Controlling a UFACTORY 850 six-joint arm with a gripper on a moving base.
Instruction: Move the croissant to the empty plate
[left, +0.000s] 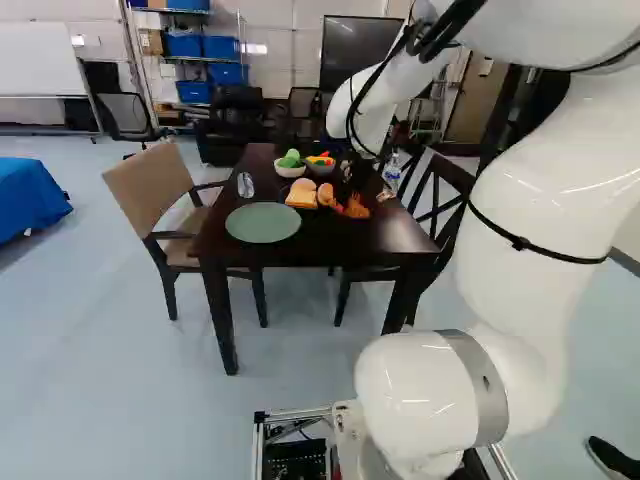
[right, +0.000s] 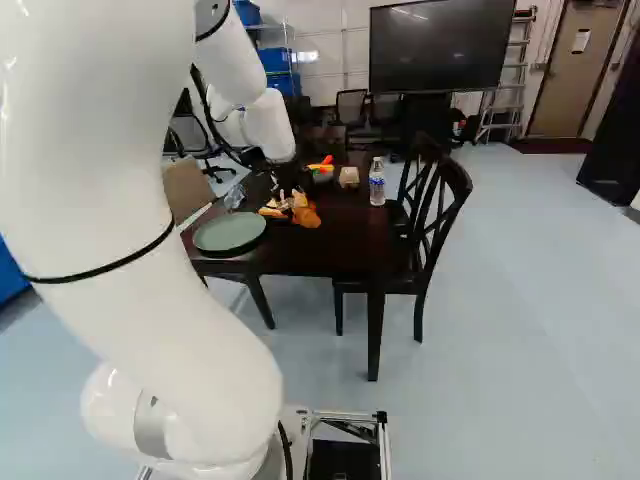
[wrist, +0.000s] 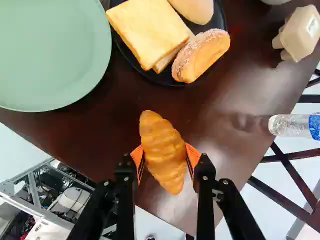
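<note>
Croissant (wrist: 161, 142) grasped; placing remains.

Left of the gripper (wrist: 165, 157): the empty plate (wrist: 50, 55), the goal. Ahead: a black plate (wrist: 220, 20) of bread (wrist: 147, 30) (a possible obstacle, should the transfer run wide). Between the pads (wrist: 192, 157): the croissant, pinched from both sides, lift uncertain. Right: a bottle (wrist: 295, 125), apparently off the route.

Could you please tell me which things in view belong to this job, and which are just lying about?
For the job:
golden-brown, ridged croissant, held in the gripper
round, pale-green, empty plate, its destination
black two-fingered gripper

Lying about:
round black plate
square yellow bread slices
sugar-dusted oblong roll
clear plastic bottle with blue label
small beige carton
</note>
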